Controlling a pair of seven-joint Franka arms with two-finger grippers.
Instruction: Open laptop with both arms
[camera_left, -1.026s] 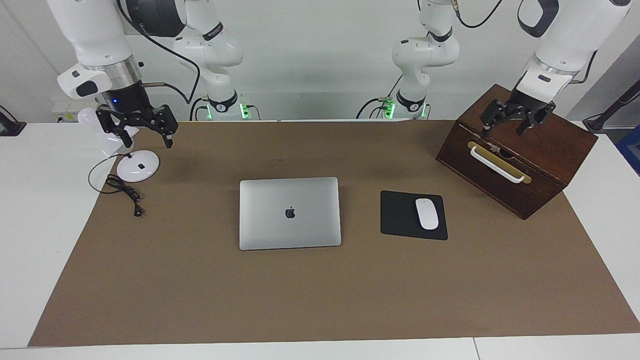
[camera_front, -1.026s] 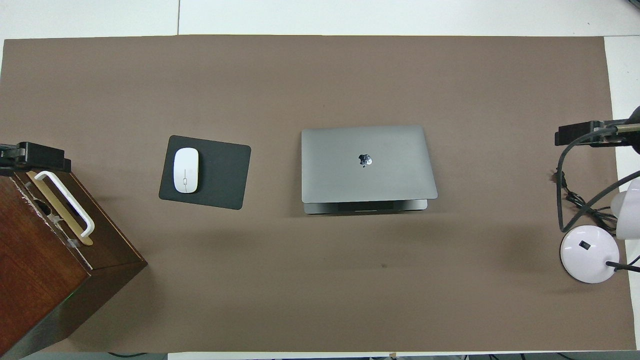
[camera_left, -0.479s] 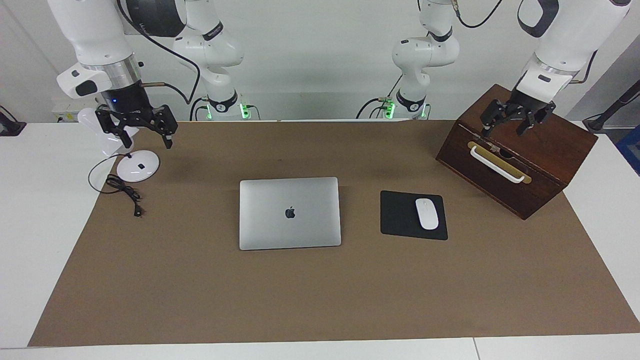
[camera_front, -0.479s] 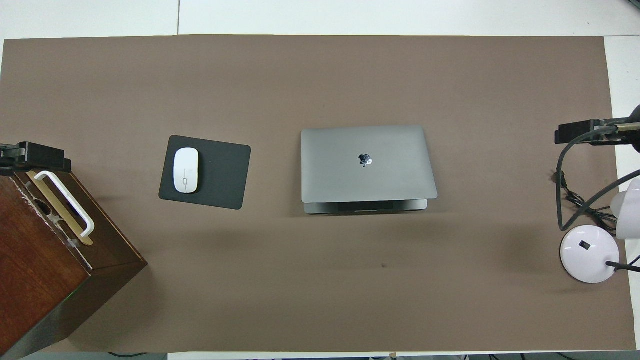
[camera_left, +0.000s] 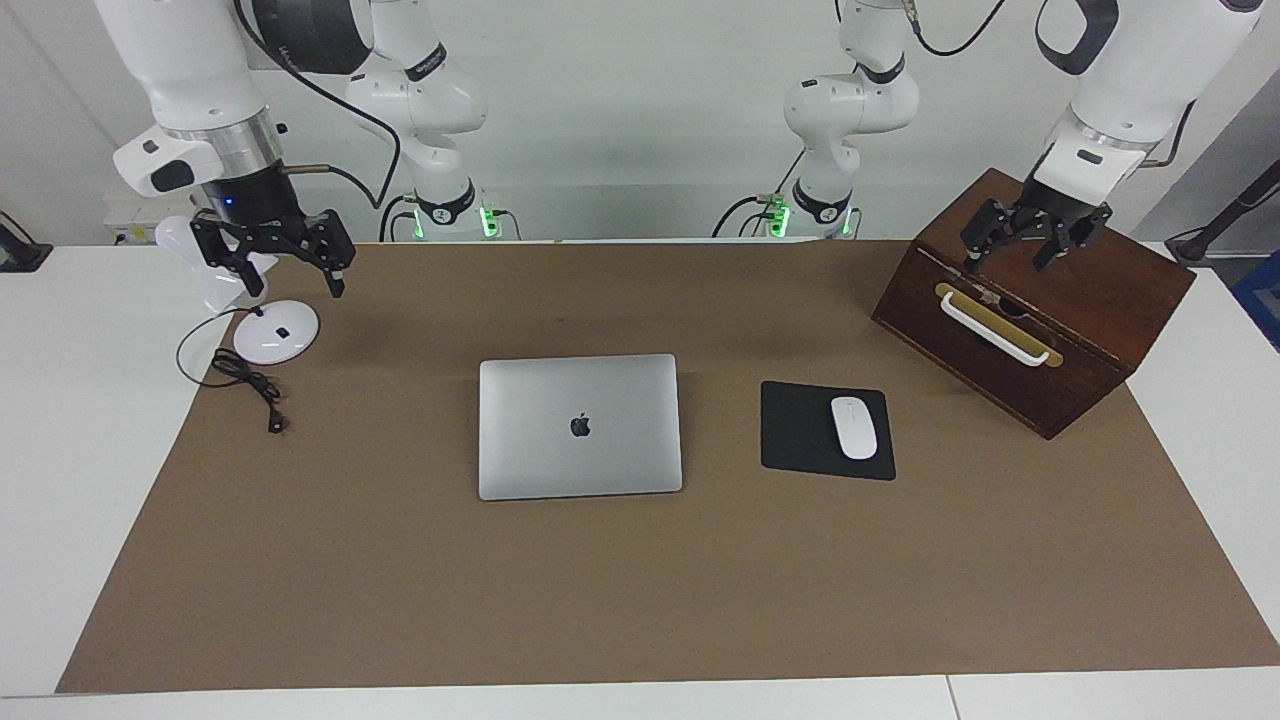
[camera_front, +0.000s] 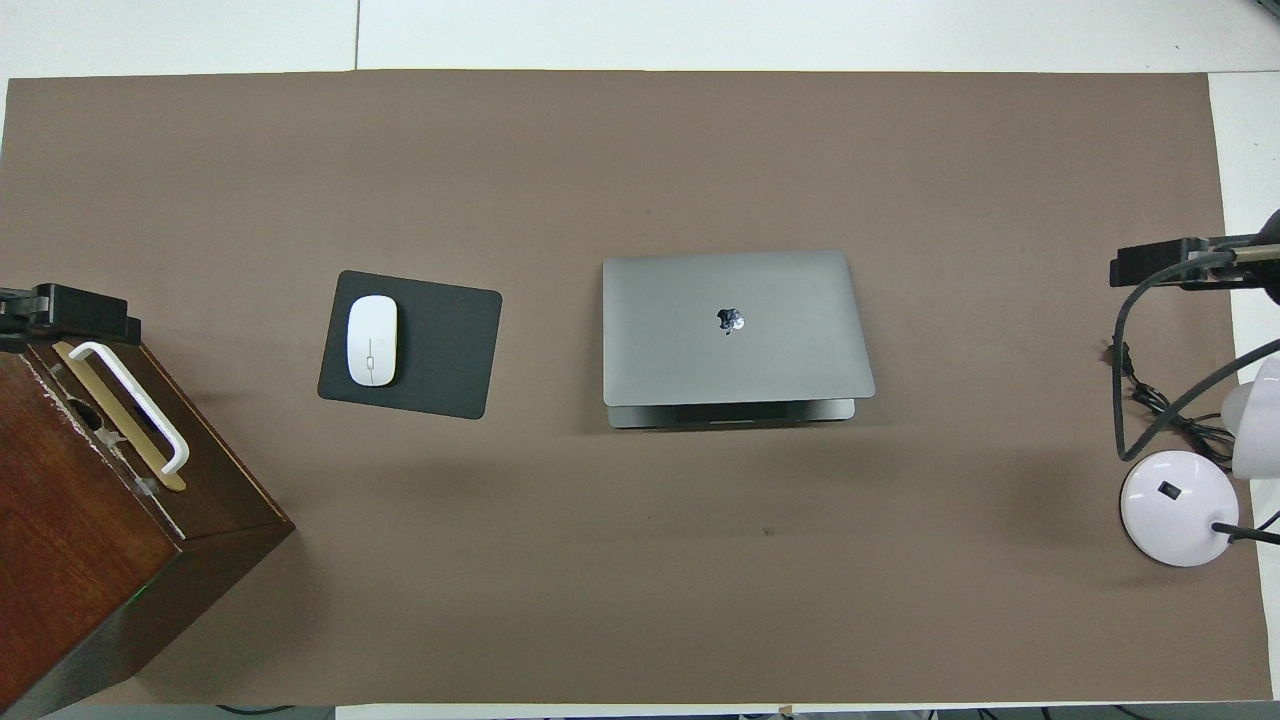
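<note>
The silver-grey laptop (camera_left: 580, 426) lies with its lid slightly open in the middle of the brown mat, logo up; it also shows in the overhead view (camera_front: 735, 330). My left gripper (camera_left: 1012, 256) hangs open and empty over the top of the wooden box, toward the left arm's end of the table, well away from the laptop. Its tip shows in the overhead view (camera_front: 68, 310). My right gripper (camera_left: 292, 272) hangs open and empty over the mat's edge beside the white lamp, toward the right arm's end. Its tip shows in the overhead view (camera_front: 1165, 266).
A black mousepad (camera_left: 805, 432) with a white mouse (camera_left: 853, 427) lies beside the laptop toward the left arm's end. A dark wooden box (camera_left: 1060, 320) with a white handle stands there too. A white lamp base (camera_left: 276, 332) and black cable (camera_left: 245, 380) sit at the right arm's end.
</note>
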